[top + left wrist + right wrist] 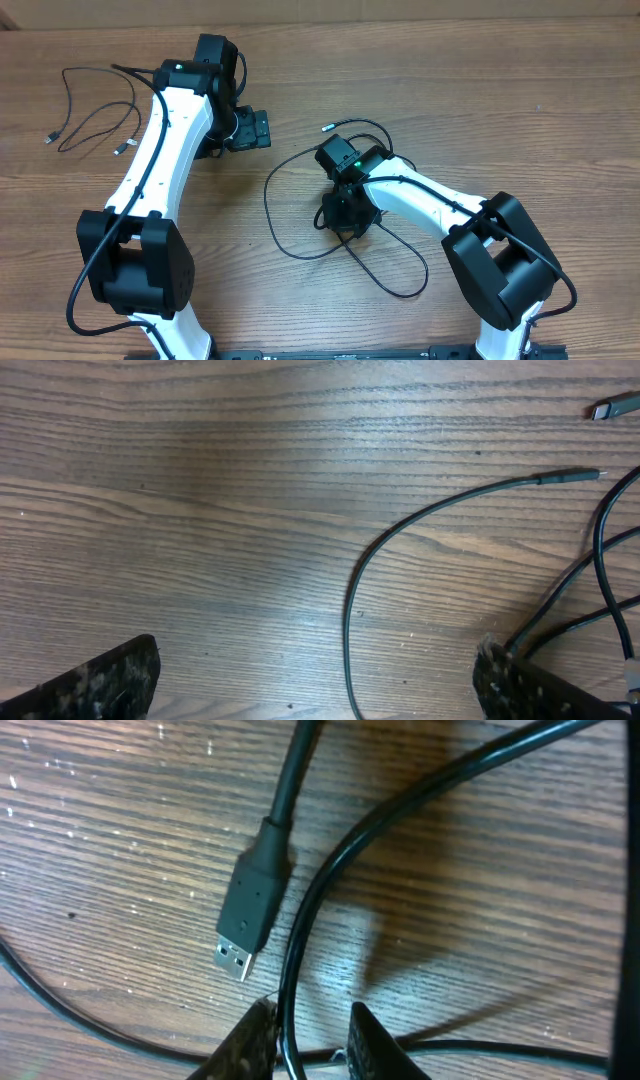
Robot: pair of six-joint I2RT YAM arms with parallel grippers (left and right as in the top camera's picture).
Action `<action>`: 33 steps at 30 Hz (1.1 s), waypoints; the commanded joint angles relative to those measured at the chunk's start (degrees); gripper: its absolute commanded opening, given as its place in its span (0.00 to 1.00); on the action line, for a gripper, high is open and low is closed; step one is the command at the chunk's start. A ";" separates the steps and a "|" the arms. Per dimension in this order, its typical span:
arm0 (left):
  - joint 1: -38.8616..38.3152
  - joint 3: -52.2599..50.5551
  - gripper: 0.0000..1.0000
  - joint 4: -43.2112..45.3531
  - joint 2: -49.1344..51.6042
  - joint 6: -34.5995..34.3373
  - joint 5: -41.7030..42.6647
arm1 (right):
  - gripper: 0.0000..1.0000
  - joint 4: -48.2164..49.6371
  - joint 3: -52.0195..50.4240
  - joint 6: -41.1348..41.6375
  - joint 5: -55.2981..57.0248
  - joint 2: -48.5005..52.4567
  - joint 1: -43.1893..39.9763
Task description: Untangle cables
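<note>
Overhead: the worktop (480,80) is carrying two separate groups of cables. One loose bunch (100,113) is lying at 10 o'clock, with silvery plug ends (47,137) pointing toward 8 o'clock. The left gripper (262,130) is hovering at 10 o'clock, just beside that bunch but apart from it. The right gripper (345,215) is sitting at the centre, inside a wide cord loop (267,200) that is sweeping round it from 9 to 5 o'clock. Jaw state is not readable for either arm from up here.

Left wrist: this view is settling the left side. The two fingertips (100,680) are standing far apart at 7 and 5 o'clock with only wood and a thin cord between them, so the jaws are released and empty. The thin cord (350,610) is arcing from 6 o'clock up to a slim plug (575,477) at 2 o'clock. A second plug (615,406) is showing at 1 o'clock. More cords are crossing near the right fingertip.

Right wrist: close detail the overhead is hiding. A black USB plug (245,910) is lying at 10 o'clock of the pads (250,1045), with its metal end facing them. One cord (300,920) is running down between the jaws, which are standing close together. It is lying against the left pad, and some wood is showing on the other side. I cannot tell whether it is clamped.
</note>
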 commanded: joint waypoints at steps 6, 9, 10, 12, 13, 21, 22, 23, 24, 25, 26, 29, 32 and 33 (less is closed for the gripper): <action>0.13 -0.55 1.00 0.04 -0.87 0.42 -0.48 | 0.27 -0.24 -0.26 1.44 3.13 0.17 3.32; 0.13 -0.55 1.00 0.04 -0.87 0.42 -0.48 | 0.26 -1.55 1.14 1.44 5.60 0.17 4.20; 0.13 -0.55 0.99 0.04 -0.87 0.42 -0.48 | 0.24 -1.97 1.60 1.44 6.84 0.15 4.42; 0.13 -0.55 1.00 0.04 -0.87 0.42 -0.48 | 0.15 -2.36 1.90 1.44 8.20 0.15 4.79; 0.13 -0.55 1.00 0.04 -0.87 0.44 -0.48 | 0.11 -2.36 1.90 1.44 8.13 0.15 4.83; 0.13 -0.55 0.99 0.04 -0.87 0.42 -0.48 | 0.04 -3.98 4.61 -0.26 5.81 -0.02 4.02; 0.13 -0.55 1.00 0.04 -0.87 0.42 -0.48 | 0.04 -4.90 5.77 -0.83 5.05 -0.22 3.80; 0.13 -0.55 1.00 0.04 -0.87 0.42 -0.48 | 0.04 -5.88 7.17 -1.90 4.11 -0.37 3.52; 0.13 -0.55 0.99 0.04 -0.87 0.42 -0.48 | 0.04 -7.06 8.72 -3.06 3.23 -0.72 3.32; 0.13 -0.55 1.00 0.04 -0.87 0.42 -0.48 | 0.04 -8.39 10.71 -4.46 2.34 -1.09 3.13; 0.13 -0.55 1.00 0.04 -0.87 0.42 -0.48 | 0.04 -9.88 12.90 -5.60 1.77 -1.57 3.08; 0.13 -0.55 1.00 0.04 -0.87 0.42 -0.48 | 0.04 -13.60 18.73 -7.78 1.53 -2.97 3.08; 0.13 -0.55 0.99 0.04 -0.87 0.44 -0.48 | 0.04 -16.28 24.06 -8.81 1.42 -4.44 3.08; 0.13 -0.55 1.00 0.04 -0.87 0.44 -0.48 | 0.04 -17.44 26.49 -9.27 1.44 -5.18 3.08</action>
